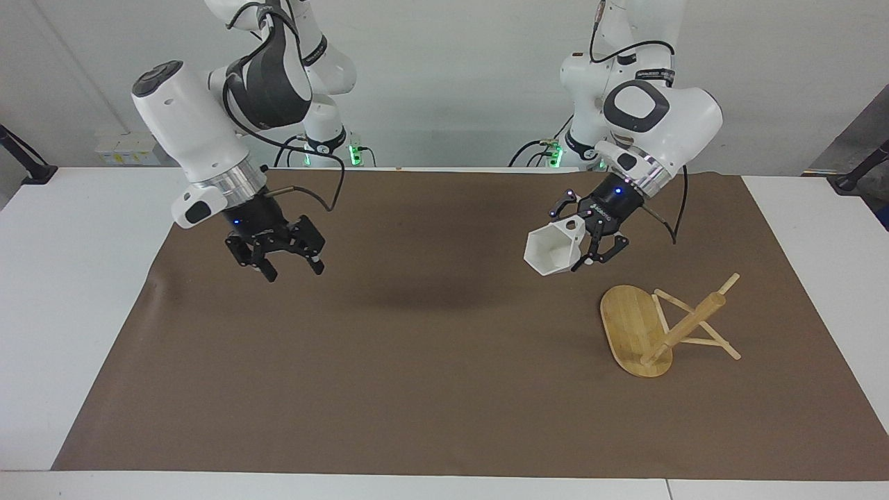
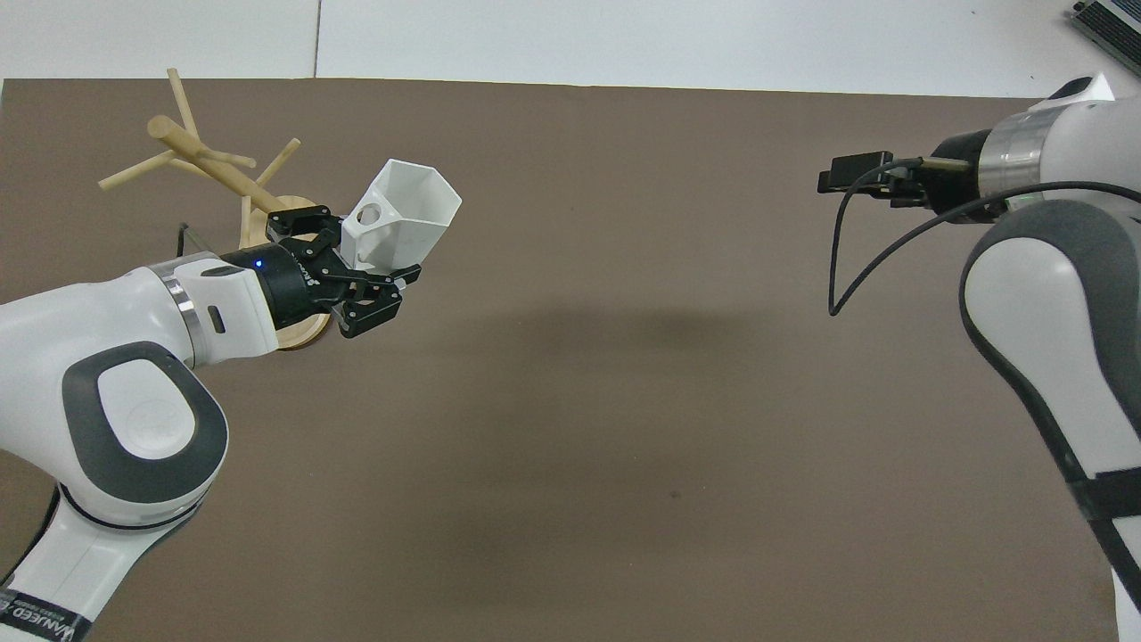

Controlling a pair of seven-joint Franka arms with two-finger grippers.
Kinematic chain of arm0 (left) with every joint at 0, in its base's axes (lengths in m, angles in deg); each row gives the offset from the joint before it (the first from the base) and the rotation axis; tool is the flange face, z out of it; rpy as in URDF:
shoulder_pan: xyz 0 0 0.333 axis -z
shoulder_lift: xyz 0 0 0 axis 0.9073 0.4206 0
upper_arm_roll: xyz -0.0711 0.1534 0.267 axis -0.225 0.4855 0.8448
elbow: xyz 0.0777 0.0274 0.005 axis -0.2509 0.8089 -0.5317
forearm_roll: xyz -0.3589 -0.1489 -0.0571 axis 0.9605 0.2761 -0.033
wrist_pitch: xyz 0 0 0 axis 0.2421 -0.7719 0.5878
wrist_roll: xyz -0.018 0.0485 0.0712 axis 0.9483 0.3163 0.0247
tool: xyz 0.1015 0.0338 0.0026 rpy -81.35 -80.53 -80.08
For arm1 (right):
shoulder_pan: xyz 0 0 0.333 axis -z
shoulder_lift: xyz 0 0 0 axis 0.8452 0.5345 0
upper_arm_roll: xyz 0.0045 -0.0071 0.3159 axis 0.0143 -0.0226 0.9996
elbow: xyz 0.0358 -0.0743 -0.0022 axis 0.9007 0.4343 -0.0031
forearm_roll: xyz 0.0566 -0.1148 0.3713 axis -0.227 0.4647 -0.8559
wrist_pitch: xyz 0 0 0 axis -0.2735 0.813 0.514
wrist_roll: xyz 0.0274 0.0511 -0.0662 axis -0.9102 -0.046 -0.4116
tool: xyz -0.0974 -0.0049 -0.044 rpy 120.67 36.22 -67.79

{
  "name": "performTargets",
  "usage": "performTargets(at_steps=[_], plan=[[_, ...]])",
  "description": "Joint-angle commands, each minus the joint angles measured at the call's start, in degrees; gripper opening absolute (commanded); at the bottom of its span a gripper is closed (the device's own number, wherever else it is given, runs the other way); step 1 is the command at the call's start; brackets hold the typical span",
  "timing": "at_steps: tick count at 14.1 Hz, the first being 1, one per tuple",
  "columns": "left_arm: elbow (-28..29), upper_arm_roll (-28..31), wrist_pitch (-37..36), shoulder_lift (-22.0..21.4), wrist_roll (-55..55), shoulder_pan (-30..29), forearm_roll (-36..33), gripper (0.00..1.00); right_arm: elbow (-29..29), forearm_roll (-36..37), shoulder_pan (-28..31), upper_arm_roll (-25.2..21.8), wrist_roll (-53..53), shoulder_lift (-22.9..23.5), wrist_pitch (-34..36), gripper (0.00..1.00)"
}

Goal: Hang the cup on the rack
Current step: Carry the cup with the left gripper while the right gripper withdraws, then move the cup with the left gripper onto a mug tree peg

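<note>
The white faceted cup (image 1: 552, 251) (image 2: 414, 209) hangs in the air over the brown mat. My left gripper (image 1: 580, 241) (image 2: 367, 263) is shut on its blocky handle, and the cup's mouth points away from that hand. The bamboo rack (image 1: 684, 326) (image 2: 214, 165) stands at the left arm's end of the table, its post upright and its pegs sticking out above the mat. Its oval base (image 1: 628, 323) lies flat on the mat; in the overhead view the left gripper covers part of it. Over the mat at the right arm's end, my right gripper (image 1: 292, 267) (image 2: 847, 174) is open and holds nothing.
A brown mat (image 1: 417, 361) covers most of the white table (image 1: 76, 278). A black cable (image 2: 856, 259) loops down from the right wrist.
</note>
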Motion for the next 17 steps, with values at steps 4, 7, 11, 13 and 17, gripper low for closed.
performTargets(at_steps=[4,7,11,13,17], plan=[[-0.83,-0.28,6.55,4.09,-11.03,-0.19,-1.7,0.0,3.18,1.81,0.08,-3.32,0.19,-2.88,4.4,1.0],[-2.32,-0.02,7.08,5.5,-13.59,-1.24,-5.48,0.0,3.27,7.32,0.08,-4.3,-1.83,-3.15,4.4,1.0],[-5.05,-0.02,8.49,7.26,-21.11,-3.8,-6.46,0.0,3.18,17.37,0.08,-4.47,-1.3,-3.15,4.84,1.0],[-5.05,0.07,8.49,7.35,-23.86,-4.06,-6.81,0.0,2.57,17.46,0.08,-5.7,0.01,-3.24,6.59,1.0],[-4.44,0.07,9.54,7.35,-29.4,-4.24,-6.81,0.0,1.6,17.55,0.08,-8.07,-0.16,-4.11,7.74,1.0]])
